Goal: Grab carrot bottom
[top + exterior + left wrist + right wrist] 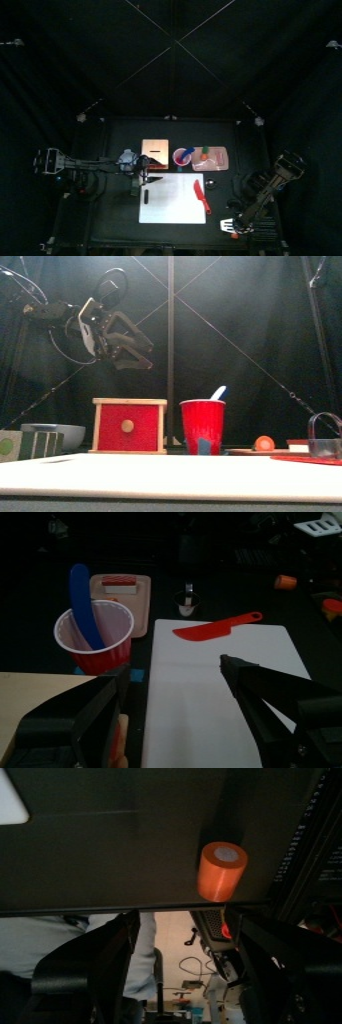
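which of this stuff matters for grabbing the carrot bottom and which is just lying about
For the job:
carrot
right gripper, jaws open

Lying about:
white board
red knife
red cup with blue utensil
red-faced wooden box
left gripper

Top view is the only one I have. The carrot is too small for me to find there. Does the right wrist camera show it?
Observer: Yes. In the right wrist view the carrot is a short orange cylinder lying on the dark surface, ahead of the right gripper.
Operator: Is that gripper open?
Observer: Yes, its jaws stand wide apart and empty; the carrot is not between them.
Operator: And the left one?
Observer: The left gripper is open and empty too, raised and facing the white board, where a red knife lies at the far end.
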